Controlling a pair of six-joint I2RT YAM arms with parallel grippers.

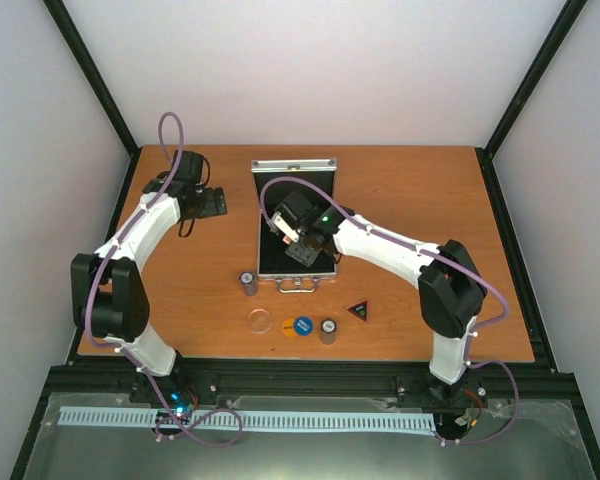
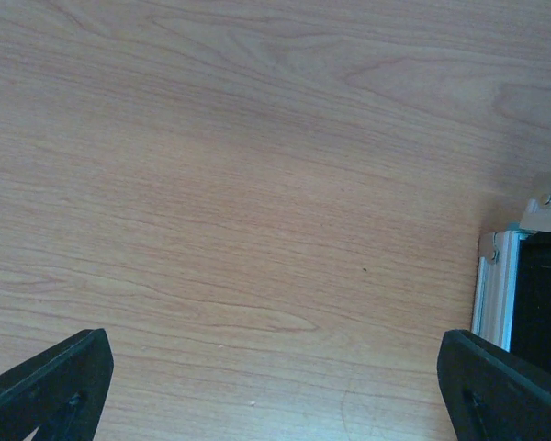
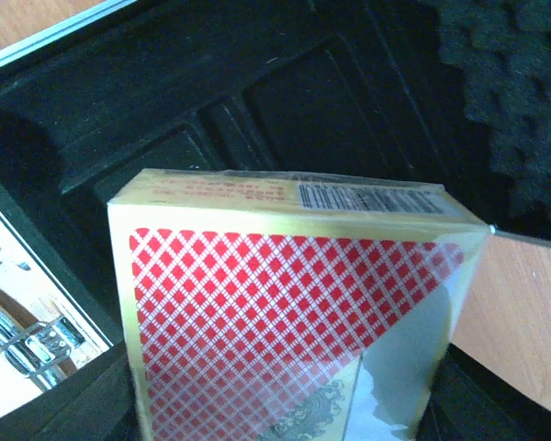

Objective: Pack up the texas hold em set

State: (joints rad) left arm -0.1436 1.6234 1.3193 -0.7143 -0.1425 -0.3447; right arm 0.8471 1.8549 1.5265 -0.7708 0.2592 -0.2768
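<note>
On the table's [image 1: 410,200] left side, at nine o'clock from the silver case [image 1: 294,165], the left gripper [image 1: 215,202] hung spread and empty over bare wood. At centre, the right gripper [image 1: 300,248] pinched the red card deck [image 3: 294,303] above the case's black lining, not yet seated. Packing looked barely begun. Outside, from seven to four o'clock, lay a chip stack [image 1: 248,283], clear disc [image 1: 260,321], orange disc [image 1: 289,326], blue disc [image 1: 303,325], second chip stack [image 1: 327,330] and black triangle [image 1: 359,310].

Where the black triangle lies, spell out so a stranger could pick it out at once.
Start at the open silver case in the middle of the table. Toward the near edge, off its right front corner, lies the black triangle, right of a chip stack. Its neighbours are round; it alone has three corners.
</note>
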